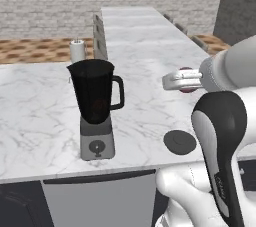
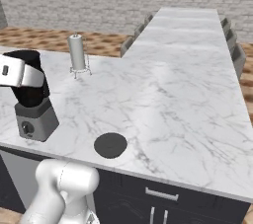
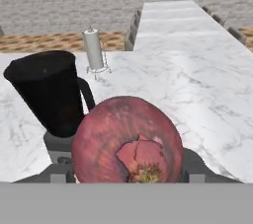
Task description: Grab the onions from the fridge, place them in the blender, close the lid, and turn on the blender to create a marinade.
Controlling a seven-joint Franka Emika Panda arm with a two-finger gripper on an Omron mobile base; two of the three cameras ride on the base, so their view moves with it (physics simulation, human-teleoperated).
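Colours/patterns, counter scene
Onion (image 3: 126, 141) maroon-red w/ paler pink root end, tan centre. Blender (image 1: 95, 106): near-black jar, grey base, dark dial. Lid (image 1: 180, 141) flat black. Counter (image 2: 173, 94) white marble, grey veining. Cylinder (image 2: 77, 53) pale grey-white. Back wall (image 1: 100, 1) light grey brick; floor (image 1: 30, 49) brown speckled.

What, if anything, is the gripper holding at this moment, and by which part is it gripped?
The gripper holds a dark red onion, clamped across its round sides between the two fingers, its root end facing the hand camera.
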